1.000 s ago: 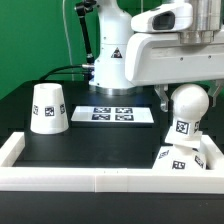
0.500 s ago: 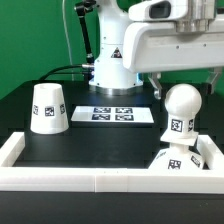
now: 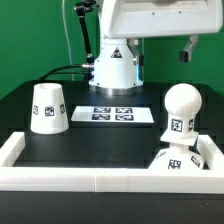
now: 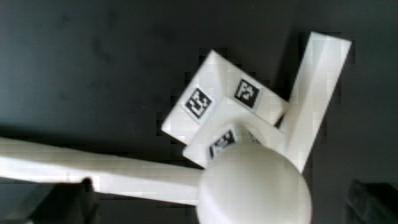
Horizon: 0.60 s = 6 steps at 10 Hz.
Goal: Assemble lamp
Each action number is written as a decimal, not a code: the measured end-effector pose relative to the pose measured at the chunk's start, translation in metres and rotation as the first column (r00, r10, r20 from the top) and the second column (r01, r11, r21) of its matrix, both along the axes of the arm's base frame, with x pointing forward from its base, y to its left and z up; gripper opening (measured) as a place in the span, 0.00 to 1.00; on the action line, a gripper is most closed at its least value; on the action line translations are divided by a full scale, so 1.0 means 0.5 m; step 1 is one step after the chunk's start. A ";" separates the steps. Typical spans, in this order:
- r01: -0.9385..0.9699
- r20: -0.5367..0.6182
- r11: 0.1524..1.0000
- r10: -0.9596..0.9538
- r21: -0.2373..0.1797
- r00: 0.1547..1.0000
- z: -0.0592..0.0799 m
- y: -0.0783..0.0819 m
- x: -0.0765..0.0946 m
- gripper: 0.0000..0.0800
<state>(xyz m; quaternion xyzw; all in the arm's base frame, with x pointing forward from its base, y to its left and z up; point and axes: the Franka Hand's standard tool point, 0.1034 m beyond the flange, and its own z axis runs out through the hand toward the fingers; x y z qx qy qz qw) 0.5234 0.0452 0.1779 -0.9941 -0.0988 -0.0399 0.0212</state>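
The ball-shaped bulb (image 3: 181, 108) stands upright on the small square base (image 3: 180, 158), in the corner of the white wall at the exterior view's right. The cone-shaped shade (image 3: 48, 107) stands alone at the exterior view's left. My gripper (image 3: 163, 50) is open and empty, raised well above the bulb. In the wrist view the bulb (image 4: 258, 185) shows large below, the tagged base (image 4: 221, 98) lies under it, and my gripper (image 4: 214, 202) has its dark fingers spread on either side of the bulb.
The marker board (image 3: 120, 113) lies at the back middle of the black table. A raised white wall (image 3: 90, 178) runs along the front and both sides. The robot's pedestal (image 3: 113, 65) stands behind the board.
My gripper has let go of the bulb and risen at a slant, from around the bulb to high above it. The bulb stays on the base.
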 end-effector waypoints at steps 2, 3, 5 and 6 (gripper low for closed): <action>0.020 0.018 1.000 -0.019 -0.004 1.000 -0.024 -0.026 -0.050 0.87; 0.017 0.017 1.000 -0.016 -0.004 1.000 -0.021 -0.023 -0.044 0.87; 0.017 0.016 1.000 -0.017 -0.004 1.000 -0.022 -0.023 -0.044 0.87; 0.017 0.016 1.000 -0.017 -0.004 1.000 -0.023 -0.023 -0.044 0.87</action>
